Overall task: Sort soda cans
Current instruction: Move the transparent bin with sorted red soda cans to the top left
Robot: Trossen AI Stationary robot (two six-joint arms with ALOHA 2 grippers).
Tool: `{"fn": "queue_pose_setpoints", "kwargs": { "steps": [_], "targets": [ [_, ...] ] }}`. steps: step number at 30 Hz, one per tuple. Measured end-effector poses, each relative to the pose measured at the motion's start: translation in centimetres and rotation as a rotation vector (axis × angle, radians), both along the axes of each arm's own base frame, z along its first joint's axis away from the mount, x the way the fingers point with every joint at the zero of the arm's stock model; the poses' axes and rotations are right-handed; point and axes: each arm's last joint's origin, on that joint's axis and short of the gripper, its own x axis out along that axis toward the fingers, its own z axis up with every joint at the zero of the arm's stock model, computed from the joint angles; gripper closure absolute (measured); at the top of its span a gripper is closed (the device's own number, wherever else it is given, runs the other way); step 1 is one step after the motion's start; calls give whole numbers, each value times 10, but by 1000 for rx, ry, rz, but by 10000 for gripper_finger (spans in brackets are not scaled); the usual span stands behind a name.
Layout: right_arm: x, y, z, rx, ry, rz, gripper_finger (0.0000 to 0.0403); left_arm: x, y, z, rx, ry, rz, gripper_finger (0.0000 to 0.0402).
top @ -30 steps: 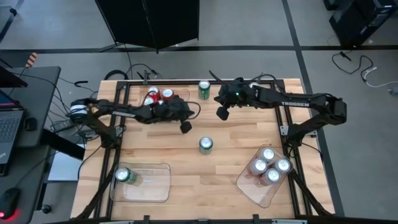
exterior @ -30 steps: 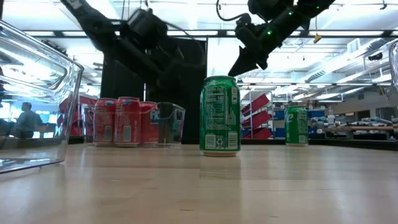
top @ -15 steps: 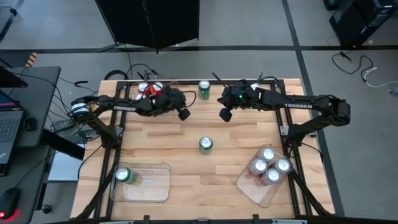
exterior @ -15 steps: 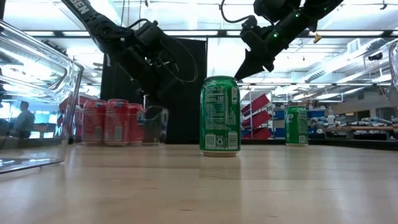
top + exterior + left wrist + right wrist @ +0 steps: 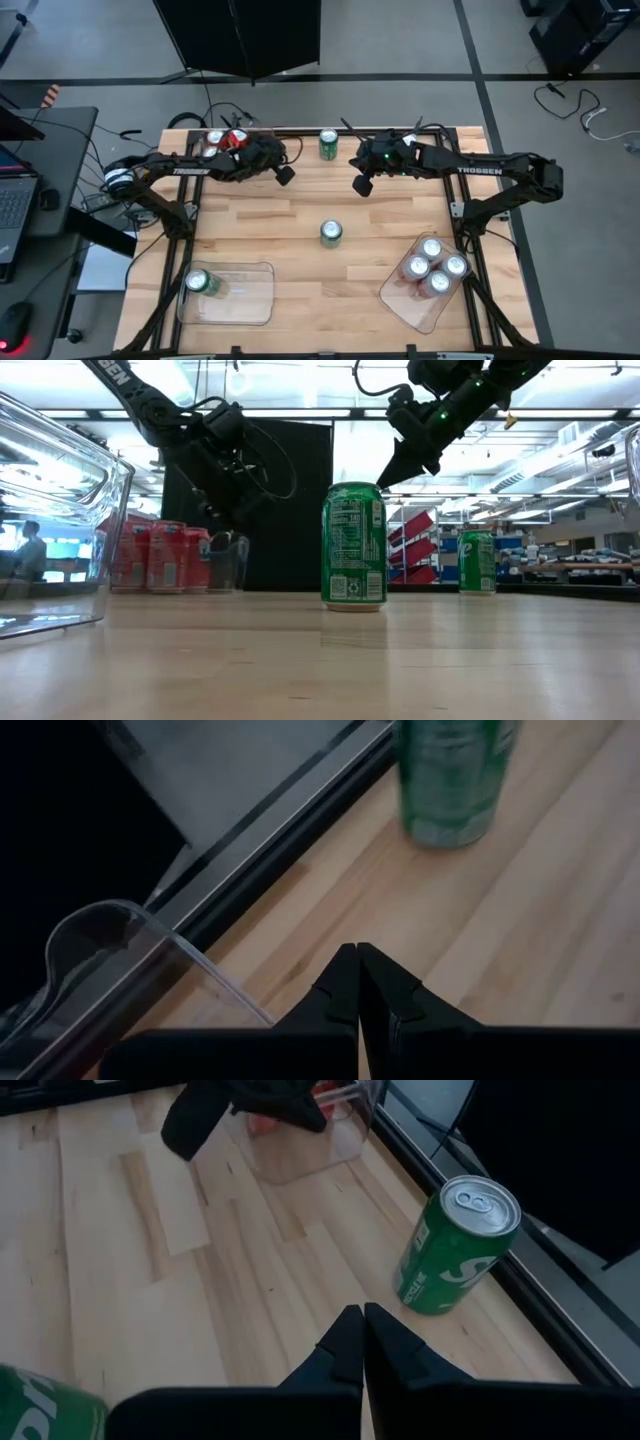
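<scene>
Green cans remain loose: one just beside the right claw, another farther out on the table. Both claws, left included, are pressed together, empty. Cans look light, rigid, slick; pinch mid-body across the round side

Clear trays (laptop beside table).

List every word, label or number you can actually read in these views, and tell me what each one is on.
"TROSSEN": white letters on the right arm, high view.
"TROSSEN": white letters on the left arm, high view.
White panel with small print and a barcode, on the middle green can, low view: too small to read.
White logo on the green can by the table edge, right wrist view: cut off, not readable.
</scene>
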Motion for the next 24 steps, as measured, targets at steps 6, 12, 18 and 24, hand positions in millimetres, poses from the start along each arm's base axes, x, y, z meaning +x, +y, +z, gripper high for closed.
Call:
{"fn": "queue_pose_setpoints", "kwargs": {
  "steps": [6,12,18,24],
  "targets": [
    [1,4,0,-2,6,16,403,-16,-4,13,-26,27,4,401],
    [2,7,0,-18,8,41,403,-25,-40,38,-115,-12,-184,401],
    [3,9,0,-18,8,51,403,-45,-67,39,-306,29,-68,401],
    [4,10,1,-32,5,69,403,-63,-76,23,-418,187,95,401]
  ]
}}
